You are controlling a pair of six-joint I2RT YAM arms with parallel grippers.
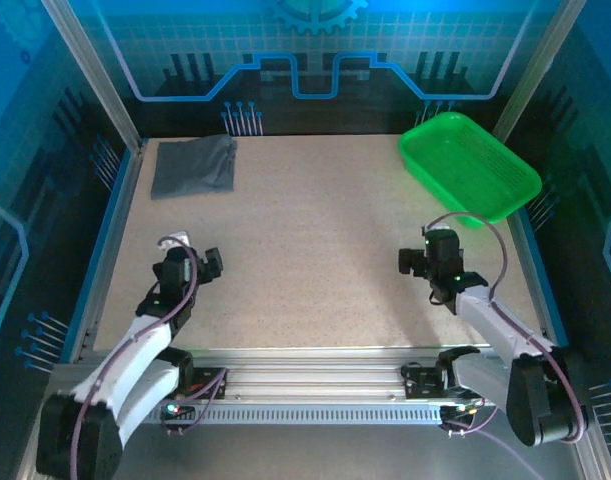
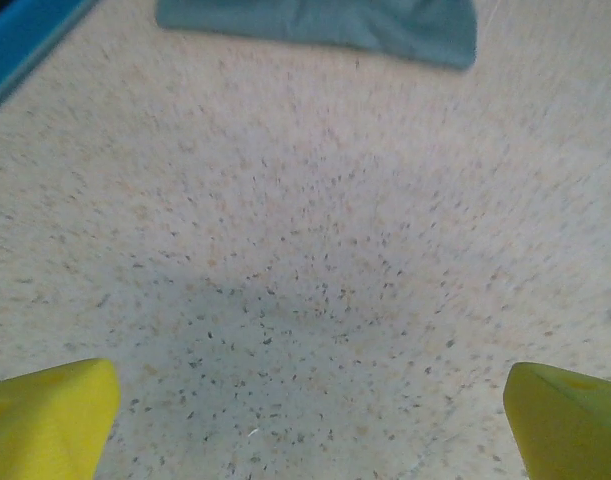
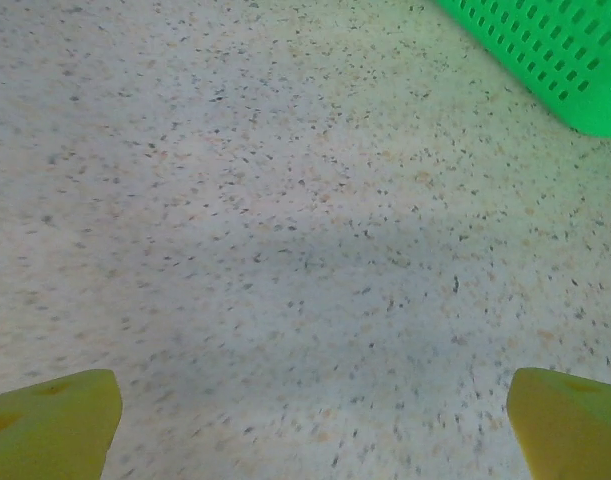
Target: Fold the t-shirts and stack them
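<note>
**Two Pincers Are Hanging Open Over the Table**

Right under the left wrist camera, two yellow fingers (image 2: 50, 415) are poking in from the bottom corners. They belong to the left pincer (image 2: 310, 425), and they are standing far apart, as wide as they go. Nothing is sitting between them. They are holding nothing and are only looking down at the speckled table (image 1: 315, 230).

The right pincer (image 3: 310, 425) is doing the same thing. Its two yellow fingers are standing wide apart at the bottom corners of the right wrist view, and it is gripping nothing either.

From above, the two arms are reaching up from the metal rail (image 1: 315, 385) at the near edge. The left pincer is hanging over the near left part of the table, and the right pincer is hanging over the near right part. The two are staying well apart.

The dark grey t-shirt (image 1: 193, 165) is lying in the far left corner of the table, close to the blue side wall (image 1: 103, 235). It is sitting in a small, rough, flat bundle, well away from both pincers.

A bright green tray (image 1: 475, 160) is resting in the far right corner, a bit tilted, and it is lying well apart from the t-shirt. One holey corner of it is peeking into the right wrist view.
</note>
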